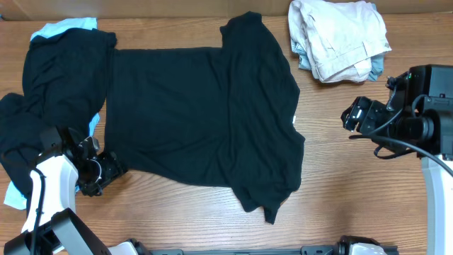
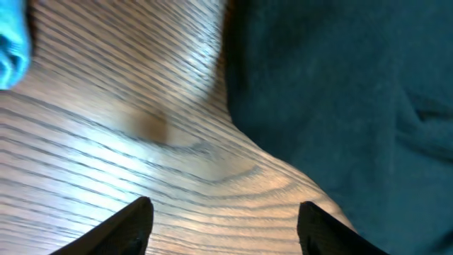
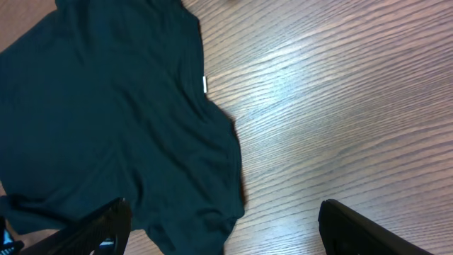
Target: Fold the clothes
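A black short-sleeved shirt [image 1: 198, 113] lies spread flat across the middle of the wooden table, with a small white label [image 1: 295, 117] at its right edge. It also shows in the right wrist view [image 3: 106, 106] and the left wrist view [image 2: 340, 92]. My left gripper [image 1: 106, 172] is open and empty at the shirt's near left corner, over bare wood [image 2: 219, 227]. My right gripper [image 1: 352, 117] is open and empty, to the right of the shirt [image 3: 223, 227]. A pile of black clothes [image 1: 42, 92] lies at the left with a light blue garment [image 1: 64, 28] under it.
A folded stack of beige and light blue clothes [image 1: 340, 39] sits at the back right. A bit of light blue fabric [image 2: 10, 42] shows at the left wrist view's upper left corner. Bare wood [image 1: 354, 191] lies at the front right.
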You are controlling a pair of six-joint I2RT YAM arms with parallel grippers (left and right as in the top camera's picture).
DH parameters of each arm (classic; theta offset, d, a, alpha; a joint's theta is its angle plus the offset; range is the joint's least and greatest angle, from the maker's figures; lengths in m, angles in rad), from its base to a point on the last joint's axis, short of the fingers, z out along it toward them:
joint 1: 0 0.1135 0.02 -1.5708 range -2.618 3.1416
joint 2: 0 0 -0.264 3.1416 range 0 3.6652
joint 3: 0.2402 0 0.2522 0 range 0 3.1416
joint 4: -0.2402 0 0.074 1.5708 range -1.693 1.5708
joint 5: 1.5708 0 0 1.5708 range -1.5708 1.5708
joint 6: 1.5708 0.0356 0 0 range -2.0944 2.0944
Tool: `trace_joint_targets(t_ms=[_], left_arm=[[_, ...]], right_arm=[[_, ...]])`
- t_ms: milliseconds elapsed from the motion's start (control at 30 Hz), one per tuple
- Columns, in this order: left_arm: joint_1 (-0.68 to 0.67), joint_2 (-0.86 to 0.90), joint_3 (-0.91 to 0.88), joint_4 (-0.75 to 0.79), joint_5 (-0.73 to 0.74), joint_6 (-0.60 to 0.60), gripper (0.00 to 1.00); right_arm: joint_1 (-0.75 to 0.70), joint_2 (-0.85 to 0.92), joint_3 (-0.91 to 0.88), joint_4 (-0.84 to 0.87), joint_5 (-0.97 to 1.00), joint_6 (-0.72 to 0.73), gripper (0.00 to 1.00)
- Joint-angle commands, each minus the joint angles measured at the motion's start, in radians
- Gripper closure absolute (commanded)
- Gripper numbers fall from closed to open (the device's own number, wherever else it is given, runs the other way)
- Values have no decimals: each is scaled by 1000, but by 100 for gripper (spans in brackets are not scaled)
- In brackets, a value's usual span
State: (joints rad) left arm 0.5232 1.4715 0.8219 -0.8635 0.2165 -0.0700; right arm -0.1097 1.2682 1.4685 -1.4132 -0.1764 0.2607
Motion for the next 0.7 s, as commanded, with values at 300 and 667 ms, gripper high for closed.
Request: trace_joint_targets(t_ms=[300, 667], left_arm=[[-8, 94, -14, 87, -140, 45, 19], [-9, 129, -14, 198, -14, 45, 28]], right_arm=[[4, 2, 25, 21, -1, -34, 10], [4, 2, 25, 24, -2, -34, 9]])
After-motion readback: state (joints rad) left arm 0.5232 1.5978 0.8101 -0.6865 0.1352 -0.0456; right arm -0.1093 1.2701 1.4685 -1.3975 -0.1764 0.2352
